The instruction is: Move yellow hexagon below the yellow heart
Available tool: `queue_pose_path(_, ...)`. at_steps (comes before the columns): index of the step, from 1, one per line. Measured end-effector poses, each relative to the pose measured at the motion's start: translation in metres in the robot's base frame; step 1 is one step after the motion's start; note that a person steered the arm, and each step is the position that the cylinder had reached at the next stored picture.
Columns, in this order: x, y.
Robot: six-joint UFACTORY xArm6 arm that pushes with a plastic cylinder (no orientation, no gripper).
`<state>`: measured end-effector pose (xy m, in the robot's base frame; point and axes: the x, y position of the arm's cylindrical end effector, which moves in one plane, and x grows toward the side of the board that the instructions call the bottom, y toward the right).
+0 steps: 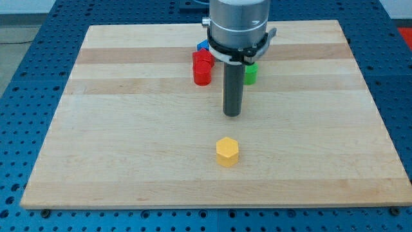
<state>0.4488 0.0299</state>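
My tip (232,114) sits just above the yellow hexagon (226,152) toward the view's top, apart, not touching. The tool is a bare rod, no jaws, holding nothing. The hexagon lies alone near the tabletop (116,154) bottom centre. A red block (202,68), a blue block (203,46) and a green block (250,73) cluster at the view's top, partly hidden behind the arm. I can't see the yellow heart; likely hidden by the arm, can't tell. From this side the tip would push the hexagon toward the view's bottom; whether that suits depends on where the heart is.
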Motion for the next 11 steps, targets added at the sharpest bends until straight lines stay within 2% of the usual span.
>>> queue_pose_path(1, -0.017, 0.000)
queue_pose_path(3, -0.023, -0.011)
queue_pose_path(4, -0.005, 0.031)
queue_pose_path(5, 0.028, 0.106)
queue_pose_path(6, 0.105, 0.087)
queue_pose_path(7, 0.131, 0.021)
queue_pose_path(8, 0.126, -0.015)
queue_pose_path(11, 0.055, -0.049)
